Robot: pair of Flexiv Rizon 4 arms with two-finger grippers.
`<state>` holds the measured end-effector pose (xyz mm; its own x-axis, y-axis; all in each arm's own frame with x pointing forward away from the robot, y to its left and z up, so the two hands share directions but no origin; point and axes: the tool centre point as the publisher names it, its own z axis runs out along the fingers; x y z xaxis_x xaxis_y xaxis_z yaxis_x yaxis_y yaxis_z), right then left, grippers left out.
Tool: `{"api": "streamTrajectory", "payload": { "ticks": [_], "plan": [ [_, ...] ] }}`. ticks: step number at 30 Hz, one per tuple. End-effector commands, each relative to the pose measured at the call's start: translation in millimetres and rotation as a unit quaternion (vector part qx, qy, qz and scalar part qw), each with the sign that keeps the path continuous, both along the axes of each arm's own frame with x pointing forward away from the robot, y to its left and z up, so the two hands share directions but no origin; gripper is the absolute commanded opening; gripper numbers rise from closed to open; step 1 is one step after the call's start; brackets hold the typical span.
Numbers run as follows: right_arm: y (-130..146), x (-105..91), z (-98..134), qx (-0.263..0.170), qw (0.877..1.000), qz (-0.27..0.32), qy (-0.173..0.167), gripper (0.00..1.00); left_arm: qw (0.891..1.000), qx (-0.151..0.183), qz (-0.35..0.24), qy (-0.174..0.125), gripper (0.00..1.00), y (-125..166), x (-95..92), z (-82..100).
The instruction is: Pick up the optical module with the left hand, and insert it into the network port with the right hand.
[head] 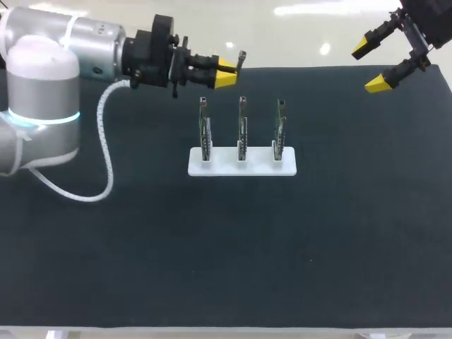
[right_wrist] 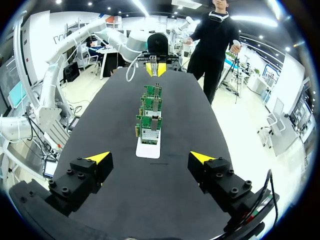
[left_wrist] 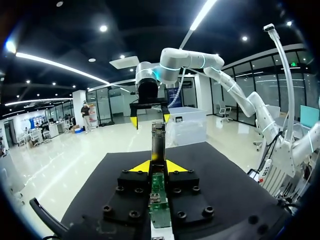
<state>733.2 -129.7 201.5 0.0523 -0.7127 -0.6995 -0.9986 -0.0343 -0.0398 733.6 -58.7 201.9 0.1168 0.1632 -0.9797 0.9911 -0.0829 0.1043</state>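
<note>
spreading under everything, the flat black matte table cover [head: 212, 268] is the working surface. my left arm [head: 42, 78] comes in over its far left part. near the middle sits a white rectangular base plate [head: 242, 169], and on it three upright green circuit boards with metal port cages [head: 242, 127] stand in a row running left to right.

the left gripper [head: 226, 73] is clamped on the slim grey metal optical module [head: 240, 60], held in the air behind the row's middle board. the module's long axis stands steeply across the fingers.

the right gripper [head: 372, 66] hangs above the far right corner with its fingers wide apart, well apart from the module. so the module lies to the left of the right hand, on roughly the same line behind the boards. a handover looks like the step in hand, and insertion is not yet begun. seen from the right wrist, the boards stand one behind another ahead of the parted fingers.
</note>
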Motion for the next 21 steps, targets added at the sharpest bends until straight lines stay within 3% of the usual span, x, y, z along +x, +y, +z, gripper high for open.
{"api": "streamTrajectory", "payload": {
  "ticks": [1,21],
  "plan": [
    [0.1,0.5,-0.1,0.001,1.000,0.001,0.000,1.00,0.996,-0.012,0.089,-0.010,0.00,-6.9,-6.8,-4.1],
    [0.1,0.5,-0.1,0.001,1.000,0.001,0.000,1.00,1.000,-0.005,0.016,0.010,0.00,-17.4,-2.9,-6.6]
  ]
}}
